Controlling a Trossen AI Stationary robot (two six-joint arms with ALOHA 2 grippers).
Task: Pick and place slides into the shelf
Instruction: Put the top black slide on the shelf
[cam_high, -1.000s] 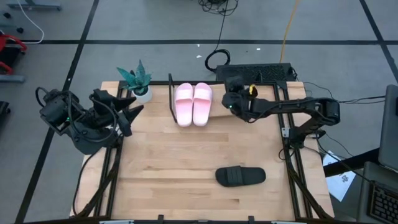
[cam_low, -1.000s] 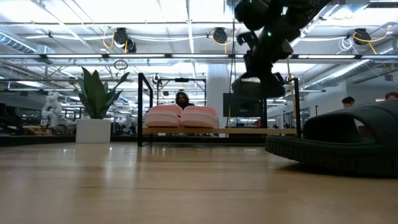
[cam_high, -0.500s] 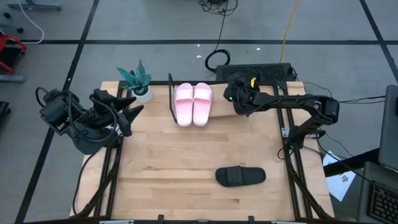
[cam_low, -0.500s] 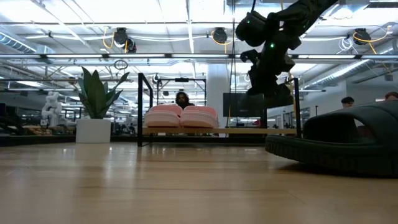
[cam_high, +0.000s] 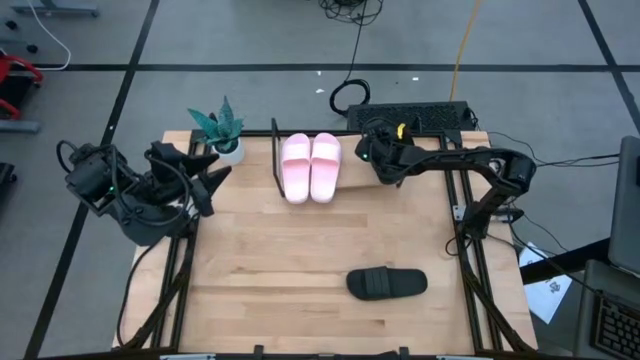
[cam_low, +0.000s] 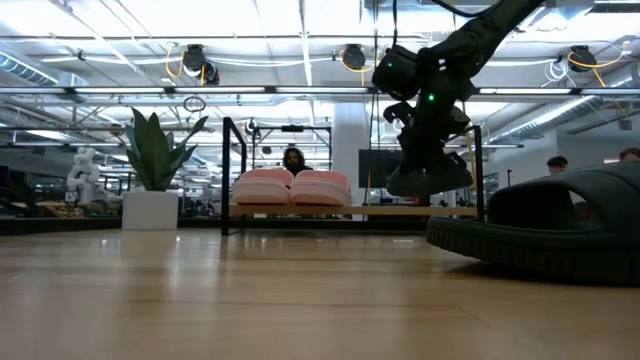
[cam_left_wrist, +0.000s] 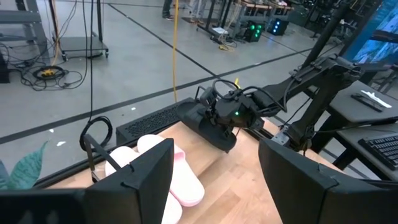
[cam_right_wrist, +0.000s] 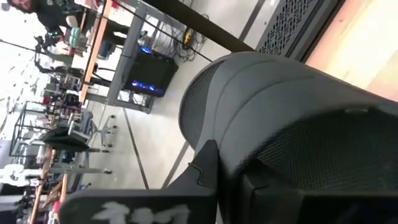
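Two pale pink slides (cam_high: 311, 167) lie side by side on the shelf (cam_low: 370, 210), next to its left wire end frame (cam_high: 275, 160). One black slide (cam_high: 387, 283) lies on its sole on the table, near the front right. My right gripper (cam_high: 383, 158) is shut on a second black slide (cam_low: 430, 178), which hangs just above the shelf board, right of the pink pair. My left gripper (cam_left_wrist: 217, 186) waits open at the table's left edge, high above it, nothing between its fingers. My right gripper holds the black slide by its wide strap (cam_right_wrist: 249, 87), coming from the table's right and slanting downward. Its own fingers (cam_right_wrist: 208, 171) hide the exact place of contact. The slide hangs below the gripper, tilted, clear of the shelf board (cam_left_wrist: 214, 127).
A potted plant (cam_high: 222, 130) stands at the far left, beside the shelf. The shelf's right end frame (cam_low: 478, 170) rises just right of the held slide. A black box with a mesh top lies behind the shelf. Bare wood lies between the shelf and the near black slide.
My right gripper has come down toward the shelf board with the black slide and has shifted slightly toward the table's far edge, turning as it went. The slide now hangs lower, close over the board. It stays clear and in the shut fingers.
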